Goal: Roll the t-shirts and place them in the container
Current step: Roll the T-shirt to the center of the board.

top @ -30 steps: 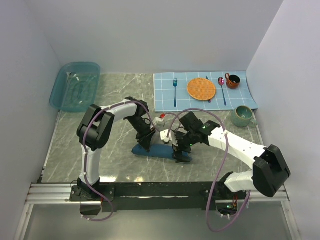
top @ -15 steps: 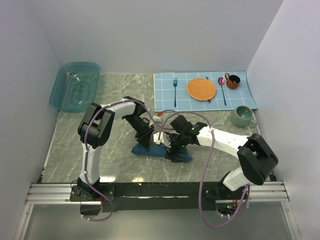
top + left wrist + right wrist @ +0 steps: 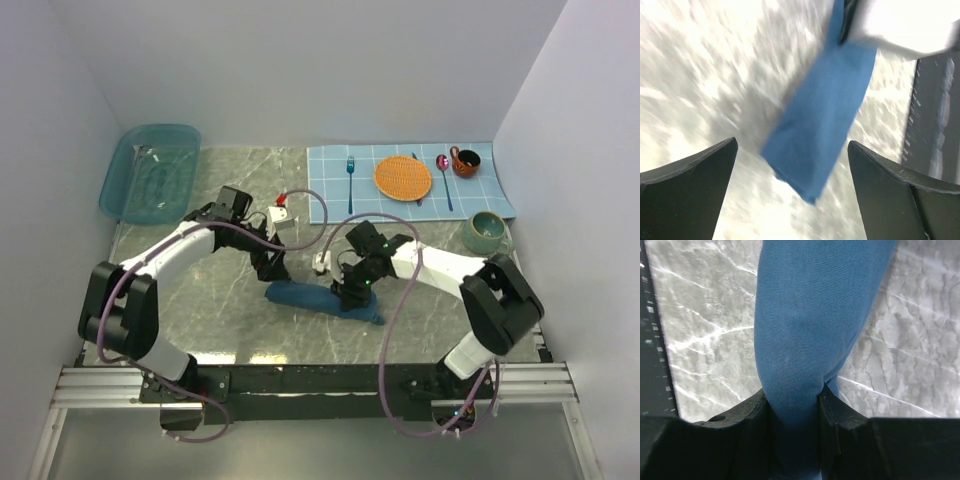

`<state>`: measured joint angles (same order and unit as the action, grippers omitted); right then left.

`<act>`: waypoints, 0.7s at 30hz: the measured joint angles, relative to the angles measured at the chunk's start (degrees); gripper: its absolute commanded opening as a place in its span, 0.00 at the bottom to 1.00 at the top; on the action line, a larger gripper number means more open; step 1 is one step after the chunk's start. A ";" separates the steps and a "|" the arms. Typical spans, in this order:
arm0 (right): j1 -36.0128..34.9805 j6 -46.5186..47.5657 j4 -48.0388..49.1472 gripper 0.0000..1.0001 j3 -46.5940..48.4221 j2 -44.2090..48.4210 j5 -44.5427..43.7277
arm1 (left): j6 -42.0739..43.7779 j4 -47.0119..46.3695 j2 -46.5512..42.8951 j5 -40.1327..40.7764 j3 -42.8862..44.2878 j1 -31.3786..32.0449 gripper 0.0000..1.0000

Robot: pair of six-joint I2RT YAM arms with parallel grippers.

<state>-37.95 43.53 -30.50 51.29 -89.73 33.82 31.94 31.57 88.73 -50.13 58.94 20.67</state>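
— Where's the t-shirt (image 3: 305,296) relative to each end effector?
— It lies rolled on the marble surface (image 3: 200,300), between the arms. The right end effector (image 3: 351,298) is clenched on it near its right end; the wrist view shows the cloth pinched between both fingers (image 3: 742,417). The left end effector (image 3: 273,275) hangs just above the roll's left end, spread wide and gripping nothing.
— Which way does it run?
— Long axis left to right, the right end slightly nearer the arm bases.
— Containers?
— A blue tub (image 3: 150,170) sits at the far left, and I can't tell what's inside. A green mug (image 3: 487,232) stands just beside the placemat (image 3: 330,195); its contents are also unclear.
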 measured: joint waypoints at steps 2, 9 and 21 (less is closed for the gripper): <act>2.27 -0.22 -2.10 0.20 2.32 -2.58 3.10 | -0.31 -3.78 -1.16 -0.22 0.17 0.63 0.99; 8.79 -0.20 -8.31 0.21 8.02 -10.05 11.89 | 0.24 -11.45 2.23 -0.09 -2.51 4.00 0.99; 10.36 1.66 -12.46 0.21 9.29 -12.09 14.27 | 4.90 -11.50 15.43 -5.42 5.20 12.46 0.99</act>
<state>-27.59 45.19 -42.96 60.58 -101.82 48.10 36.84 20.08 104.16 -55.55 64.14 33.12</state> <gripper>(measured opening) 0.390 0.993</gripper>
